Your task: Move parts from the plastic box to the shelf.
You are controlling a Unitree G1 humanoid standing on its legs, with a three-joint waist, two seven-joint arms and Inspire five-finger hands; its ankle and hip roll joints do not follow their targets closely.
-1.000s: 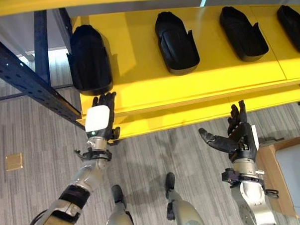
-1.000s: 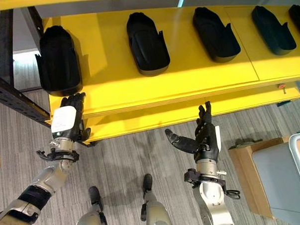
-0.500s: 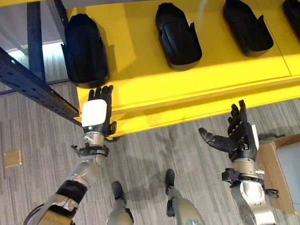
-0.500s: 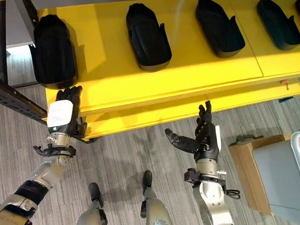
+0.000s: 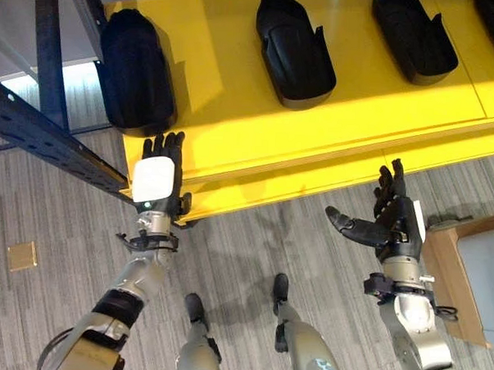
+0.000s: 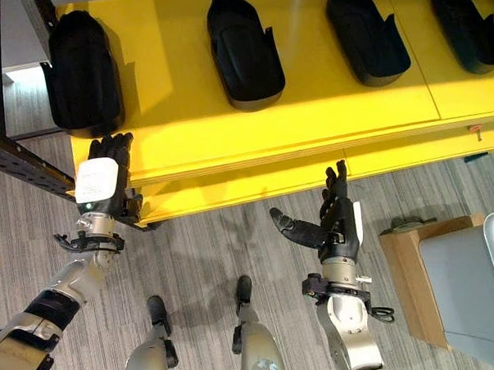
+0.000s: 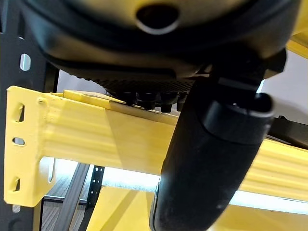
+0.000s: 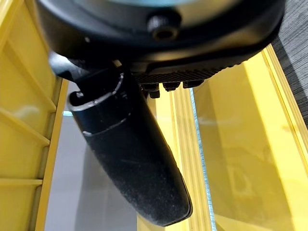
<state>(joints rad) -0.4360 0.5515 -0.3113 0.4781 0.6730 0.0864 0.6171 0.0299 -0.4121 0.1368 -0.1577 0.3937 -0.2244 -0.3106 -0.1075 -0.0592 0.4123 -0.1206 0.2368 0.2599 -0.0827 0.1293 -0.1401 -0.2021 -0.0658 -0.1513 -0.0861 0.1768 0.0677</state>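
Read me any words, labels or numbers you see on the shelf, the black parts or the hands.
None can be read.
Yellow shelf: no print visible.
Black parts, such as the leftmost one: no markings visible.
Left hand: a blank white cover.
Right hand: a white strip at its side, too small to read.

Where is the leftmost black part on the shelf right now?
The leftmost black part lies at the yellow shelf's left end, beside the dark upright post, just beyond the left hand.
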